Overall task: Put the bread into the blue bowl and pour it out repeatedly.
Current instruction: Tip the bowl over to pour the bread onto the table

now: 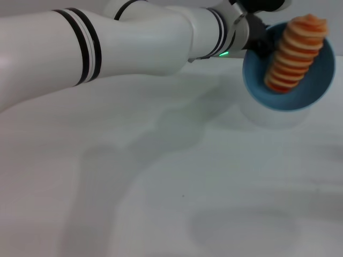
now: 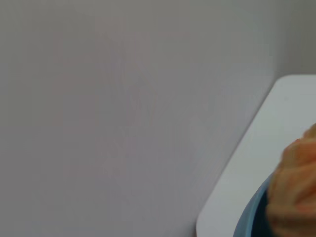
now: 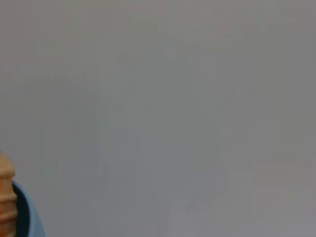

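Pour | left gripper (image 1: 257,40) fingers pinch blue bowl (image 1: 300,99) rim | tip slowly so bread (image 1: 295,53) slides onto tabletop (image 1: 161,176) | right fingers unseen

A bare test or lab setup is suggested: a plain white table (image 1: 161,176) is seen before a blank grey wall (image 2: 123,113), and only a toy bread (image 1: 296,53) in a bowl (image 1: 316,85) is shown.
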`<state>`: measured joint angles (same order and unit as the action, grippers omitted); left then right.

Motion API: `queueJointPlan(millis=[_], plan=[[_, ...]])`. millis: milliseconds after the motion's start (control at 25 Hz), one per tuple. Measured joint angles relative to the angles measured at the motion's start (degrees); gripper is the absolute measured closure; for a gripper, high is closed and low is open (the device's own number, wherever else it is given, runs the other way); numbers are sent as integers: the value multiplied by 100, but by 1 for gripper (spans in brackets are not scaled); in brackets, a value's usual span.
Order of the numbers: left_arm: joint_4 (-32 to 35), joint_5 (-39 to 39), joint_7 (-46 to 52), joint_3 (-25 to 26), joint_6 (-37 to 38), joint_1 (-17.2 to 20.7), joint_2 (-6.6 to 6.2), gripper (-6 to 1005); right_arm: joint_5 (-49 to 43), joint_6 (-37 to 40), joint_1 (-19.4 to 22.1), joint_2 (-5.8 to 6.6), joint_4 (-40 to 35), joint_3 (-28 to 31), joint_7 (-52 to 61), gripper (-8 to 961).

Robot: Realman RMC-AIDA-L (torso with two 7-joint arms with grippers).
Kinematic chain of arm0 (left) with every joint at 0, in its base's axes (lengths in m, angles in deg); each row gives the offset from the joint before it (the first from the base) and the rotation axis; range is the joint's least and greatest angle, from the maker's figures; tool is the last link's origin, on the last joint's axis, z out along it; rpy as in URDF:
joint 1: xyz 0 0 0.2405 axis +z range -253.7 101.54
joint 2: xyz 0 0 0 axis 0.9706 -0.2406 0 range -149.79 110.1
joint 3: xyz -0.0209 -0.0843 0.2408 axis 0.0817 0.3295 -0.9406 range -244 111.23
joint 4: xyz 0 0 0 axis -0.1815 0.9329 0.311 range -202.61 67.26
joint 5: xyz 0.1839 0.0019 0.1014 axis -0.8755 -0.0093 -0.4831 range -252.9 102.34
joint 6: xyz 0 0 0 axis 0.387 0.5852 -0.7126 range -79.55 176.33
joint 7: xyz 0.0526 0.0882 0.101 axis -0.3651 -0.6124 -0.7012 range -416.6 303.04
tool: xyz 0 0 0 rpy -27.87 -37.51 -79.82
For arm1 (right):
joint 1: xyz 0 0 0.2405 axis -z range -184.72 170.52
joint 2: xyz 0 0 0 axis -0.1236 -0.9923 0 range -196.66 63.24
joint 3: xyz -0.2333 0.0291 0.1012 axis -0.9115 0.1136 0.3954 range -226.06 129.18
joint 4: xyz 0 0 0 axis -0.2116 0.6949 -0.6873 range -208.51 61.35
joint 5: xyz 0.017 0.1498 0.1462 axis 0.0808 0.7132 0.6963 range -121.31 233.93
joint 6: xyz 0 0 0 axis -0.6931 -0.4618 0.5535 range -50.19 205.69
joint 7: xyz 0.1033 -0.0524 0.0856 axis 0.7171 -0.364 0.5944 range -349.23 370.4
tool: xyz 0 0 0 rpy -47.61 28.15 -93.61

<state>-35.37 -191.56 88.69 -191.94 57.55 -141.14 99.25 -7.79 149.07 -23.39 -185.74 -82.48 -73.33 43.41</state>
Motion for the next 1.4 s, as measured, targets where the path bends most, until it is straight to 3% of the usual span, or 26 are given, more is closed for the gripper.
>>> queueJointPlan(millis=[560, 1400], plan=[[26, 0, -421, -11, -615, 142, -1, 1000, 458, 25, -30, -1, 390, 499, -923, 386], [96, 62, -100, 229, -579, 577, -9, 1000, -526, 180, -146, 21, 477, -19, -221, 346]])
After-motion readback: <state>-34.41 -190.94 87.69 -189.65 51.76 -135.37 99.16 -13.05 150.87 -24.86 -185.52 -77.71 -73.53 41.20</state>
